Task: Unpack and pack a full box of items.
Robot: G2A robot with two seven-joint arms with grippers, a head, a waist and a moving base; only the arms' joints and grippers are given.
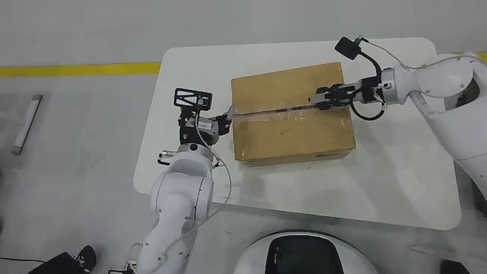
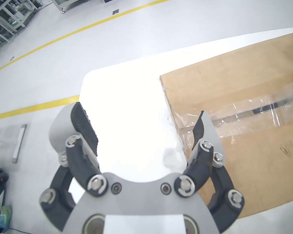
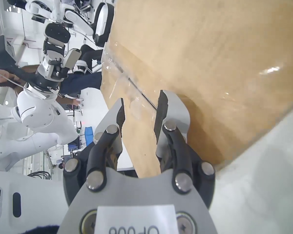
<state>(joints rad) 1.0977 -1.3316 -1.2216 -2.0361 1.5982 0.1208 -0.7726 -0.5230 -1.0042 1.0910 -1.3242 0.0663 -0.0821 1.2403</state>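
The left gripper (image 2: 141, 127) has its jaws spread wide and holds nothing. It is at the left end of the cardboard box (image 2: 246, 93). One finger (image 2: 202, 125) is right by the box's end edge where the clear tape (image 2: 249, 113) folds over; the other finger is over bare white table (image 2: 127, 93). Whether the nearer finger touches the cardboard cannot be told.

The right gripper (image 3: 141, 110) has its jaws partly open with a narrow gap and grips nothing. It is low over the box top near the right end, one finger on each side of the taped centre seam.

The box is closed, its flaps meeting under the tape along its length. It sits in the middle of the table, long sides running left to right, and its far edge is close to the table's far edge. Bare table is widest to the right of the box, and a broad band runs along the near side. To the left is a narrower strip, where the left gripper is. Beyond the table's far edge, a yellow line (image 1: 80, 69) crosses the floor.
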